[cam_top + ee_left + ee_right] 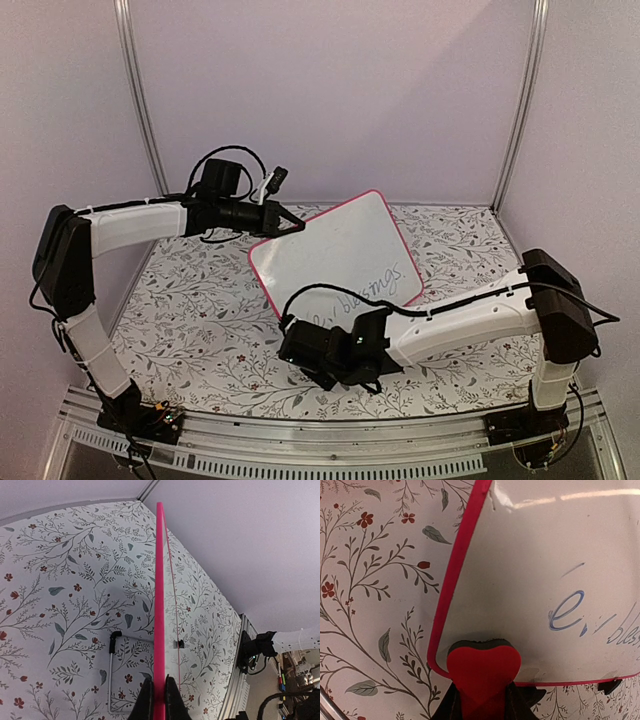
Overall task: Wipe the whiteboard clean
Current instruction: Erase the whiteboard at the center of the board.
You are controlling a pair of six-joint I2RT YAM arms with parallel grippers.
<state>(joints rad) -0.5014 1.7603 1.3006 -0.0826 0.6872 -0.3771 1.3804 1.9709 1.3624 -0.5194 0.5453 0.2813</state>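
The whiteboard (340,255), white with a pink-red rim, stands tilted up on the floral table. My left gripper (296,224) is shut on its top left edge; the left wrist view shows the rim (159,605) edge-on between the two fingers (145,702). Faint blue handwriting (600,622) remains across the board's lower part. My right gripper (482,707) is shut on a red heart-shaped eraser (483,672), whose dark felt face presses on the board's lower left corner (442,655). From above, the right gripper (300,340) sits at the board's near edge.
A thin metal stand with a black tip (113,665) lies on the cloth behind the board. A black clip foot (178,643) shows on the board's back. The aluminium rail (330,440) runs along the near edge. Walls close in the back.
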